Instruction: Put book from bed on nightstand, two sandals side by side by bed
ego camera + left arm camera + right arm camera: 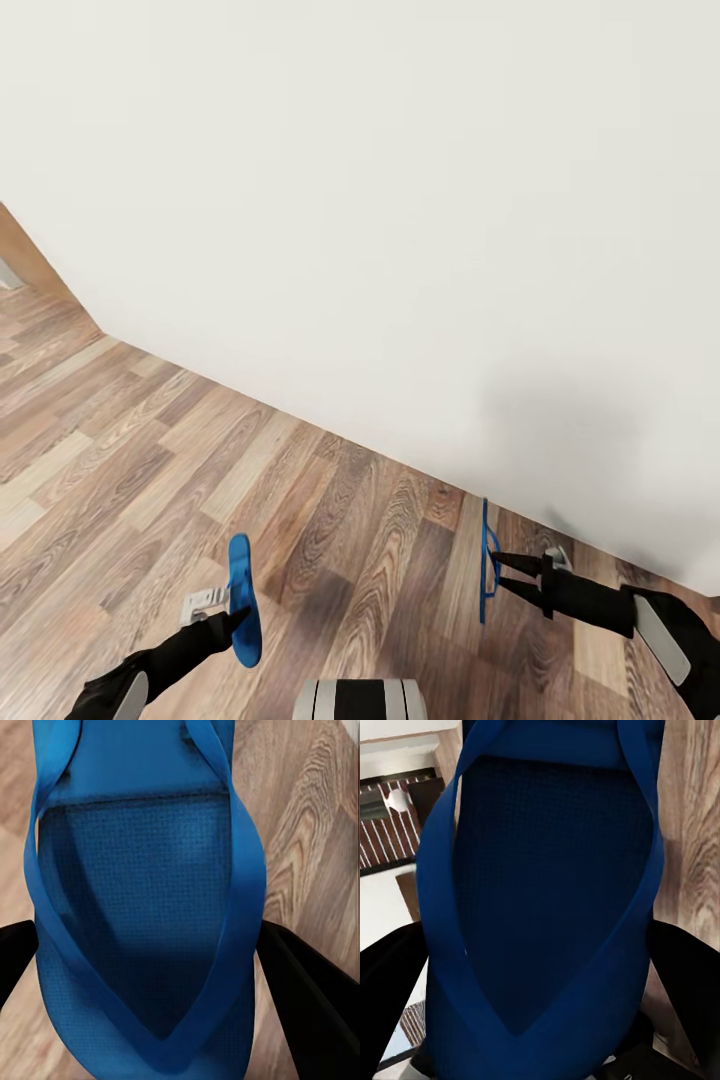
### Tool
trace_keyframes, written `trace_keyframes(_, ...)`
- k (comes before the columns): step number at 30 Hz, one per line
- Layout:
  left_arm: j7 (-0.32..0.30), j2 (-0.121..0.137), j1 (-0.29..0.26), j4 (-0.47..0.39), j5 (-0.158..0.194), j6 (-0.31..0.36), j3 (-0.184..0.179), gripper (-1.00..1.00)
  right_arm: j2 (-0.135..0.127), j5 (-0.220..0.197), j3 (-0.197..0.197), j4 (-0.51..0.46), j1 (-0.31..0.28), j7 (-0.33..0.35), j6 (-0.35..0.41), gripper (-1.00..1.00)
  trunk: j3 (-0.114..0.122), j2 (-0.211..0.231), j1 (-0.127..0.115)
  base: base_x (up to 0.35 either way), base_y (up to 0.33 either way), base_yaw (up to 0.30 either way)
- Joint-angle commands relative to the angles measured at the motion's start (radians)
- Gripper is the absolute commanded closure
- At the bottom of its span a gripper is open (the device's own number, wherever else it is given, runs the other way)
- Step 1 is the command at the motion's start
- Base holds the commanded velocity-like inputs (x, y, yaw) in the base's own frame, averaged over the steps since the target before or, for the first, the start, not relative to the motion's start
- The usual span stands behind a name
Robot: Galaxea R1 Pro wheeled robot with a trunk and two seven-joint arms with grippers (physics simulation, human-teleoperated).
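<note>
A big plain white wall (400,200) stands close in front of the robot. It slants across the head view and blocks the way ahead. Below it runs the wood floor (150,460), made of long brown and grey planks with wavy grain. At the far left edge of the floor a bit of brown wood (25,255) shows beside the wall.

The left gripper (236,618) is black and is closed on a bright blue sandal (243,598). The sandal is held up above the floor, with its flat side showing. In the left wrist view the two black fingers (307,1005) press on both sides of this sandal (142,922). Its sole is thin and flat with a tiny dotted surface, and smooth blue straps meet in a V shape.

The right gripper (496,574) is closed on the other blue sandal (486,560). This one is held on its edge, so it looks like a thin blue line, close to the bottom of the wall. In the right wrist view the black fingers (682,982) hug that sandal (547,892), which looks darker blue with the same dotted sole and V straps.

The two sandals are well apart from each other, both lifted off the floor.
</note>
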Motion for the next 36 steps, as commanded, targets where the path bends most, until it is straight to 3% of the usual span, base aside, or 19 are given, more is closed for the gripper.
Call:
trace_keyframes(1, -0.004, 0.0, 0.0, 0.0, 0.007, 0.009, 0.001, 1.0, 0.0, 0.02, 0.003, 0.005, 0.0, 0.005, -0.049, 1.0, 0.003, 0.0, -0.001, 0.0, 0.0, 0.0)
trace_keyframes(5, -0.005, 0.0, 0.0, 0.0, 0.006, 0.009, 0.001, 1.0, 0.0, 0.137, 0.005, 0.012, 0.001, 0.008, -0.163, 1.0, 0.019, 0.001, -0.002, 0.0, 0.0, 0.0)
trace_keyframes(7, -0.005, 0.0, 0.0, 0.0, 0.006, 0.009, 0.001, 1.0, 0.001, 0.233, 0.005, 0.017, 0.001, 0.008, -0.214, 1.0, 0.027, 0.001, -0.003, 0.0, 0.0, 0.0)
trace_keyframes(8, -0.005, 0.0, 0.0, 0.0, 0.007, 0.009, 0.001, 1.0, 0.001, 0.255, 0.005, 0.02, 0.001, 0.008, -0.226, 1.0, 0.03, 0.002, -0.004, 0.0, 0.0, 0.0)
trace_keyframes(9, -0.005, 0.0, 0.0, 0.0, 0.007, 0.009, 0.001, 1.0, 0.001, 0.332, 0.005, 0.051, 0.001, 0.008, -0.28, 1.0, 0.034, 0.002, -0.004, 0.0, 0.0, 0.0)
trace_keyframes(12, -0.005, 0.0, 0.0, 0.0, 0.008, 0.009, 0.001, 1.0, 0.004, 0.387, 0.005, 0.141, 0.001, 0.008, -0.381, 1.0, 0.046, 0.003, -0.006, 0.0, 0.0, 0.0)
trace_keyframes(14, -0.005, 0.0, 0.0, 0.0, 0.008, 0.009, 0.001, 1.0, 0.005, 0.404, 0.005, 0.233, 0.001, 0.009, -0.487, 1.0, 0.054, 0.003, -0.006, 0.0, 0.0, 0.0)
trace_keyframes(19, -0.005, -0.002, 0.0, 0.0, 0.008, 0.009, -0.001, 1.0, 0.006, 0.416, 0.005, 0.331, 0.001, 0.01, -0.612, 1.0, 0.073, 0.004, -0.009, 0.0, 0.0, 0.0)
trace_keyframes(36, 0.001, -0.015, 0.0, 0.001, 0.006, 0.008, 0.0, 1.0, 0.002, 0.413, 0.005, 0.348, 0.001, 0.007, -0.632, 1.0, 0.139, 0.008, -0.016, 0.0, 0.0, 0.0)
